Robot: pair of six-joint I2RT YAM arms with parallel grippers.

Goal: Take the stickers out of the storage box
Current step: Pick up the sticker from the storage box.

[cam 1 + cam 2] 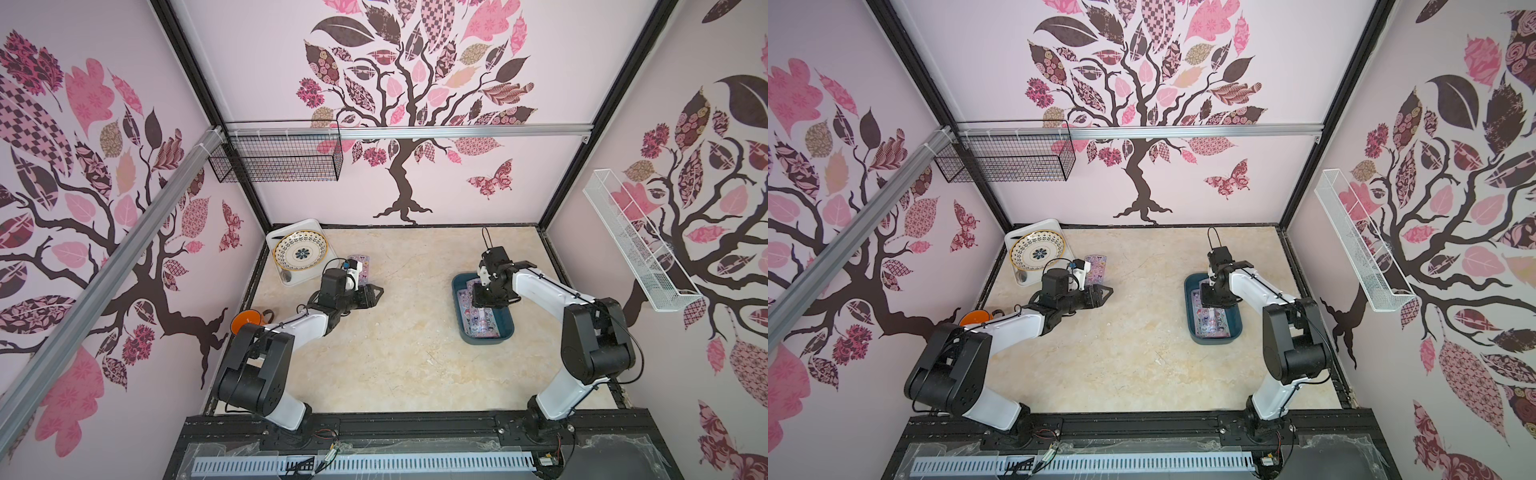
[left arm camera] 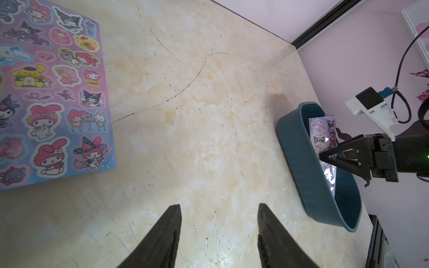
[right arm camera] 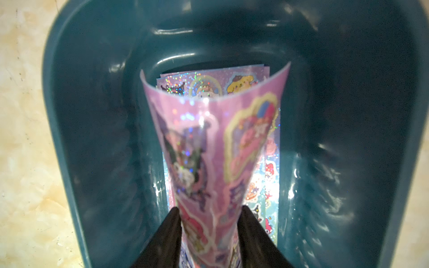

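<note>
The teal storage box (image 1: 457, 291) stands on the right of the table, seen in both top views (image 1: 1190, 299). My right gripper (image 3: 210, 208) reaches down into it and is shut on one sticker sheet (image 3: 209, 150). The sheet bows into a curl between the two fingers and rises above the stack of stickers (image 3: 269, 185) lying on the box floor. In the left wrist view the sheet (image 2: 321, 132) stands up out of the box (image 2: 299, 157). Another sticker sheet (image 2: 53, 92) lies flat on the table at the far left. My left gripper (image 2: 218, 205) hovers open and empty beside it.
A white tray (image 1: 291, 232) holding a patterned plate (image 1: 300, 250) sits at the back left corner. An orange cup (image 1: 248, 322) stands by the left wall. A black wire basket (image 1: 276, 156) and a white one (image 1: 636, 245) hang on the walls.
</note>
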